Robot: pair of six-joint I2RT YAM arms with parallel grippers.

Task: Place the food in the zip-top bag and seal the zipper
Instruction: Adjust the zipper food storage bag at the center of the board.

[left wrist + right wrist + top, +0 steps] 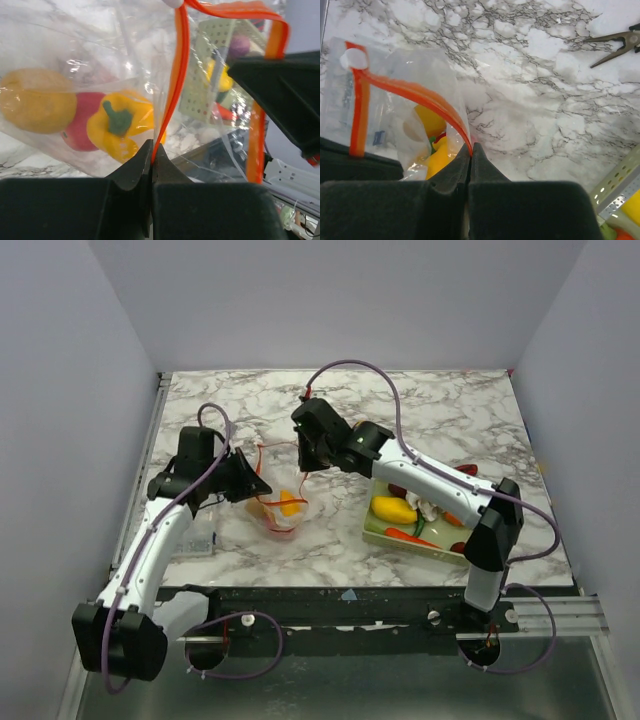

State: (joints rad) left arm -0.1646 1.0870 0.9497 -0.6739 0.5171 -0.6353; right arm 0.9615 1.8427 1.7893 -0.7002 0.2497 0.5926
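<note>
Both hands are on the zip-top bag [281, 502], which sits on the marble desk [450, 420] between the two arms. The left hand [151, 155] is pinched fully closed on the red-orange zipper [177, 75], with the strip rising straight out from between its fingers. The right hand [470, 150] is closed just as tightly on the same strip further along, where it arcs down to the fingertips. Gripping the rim at two separate points keeps the limp plastic off the desk and gives the mouth some shape. In the top view the strip runs as a loop rather than a flat line, so the mouth looks open, not sealed.

Three pieces are inside, lying against the lower wall of the bag: a yellow pepper [117, 125], a red piece [82, 125] just beside it, and a yellow-orange fruit [37, 100] touching the red one. More food lies in the pale green basket [372, 528] under the right arm, among it a yellow mango [393, 510] and an orange carrot-like piece [410, 535], so filling seems only partly done. With both hands occupied, one would probably have to let go to fetch more. Pliers [615, 42] lie well apart on the desk
</note>
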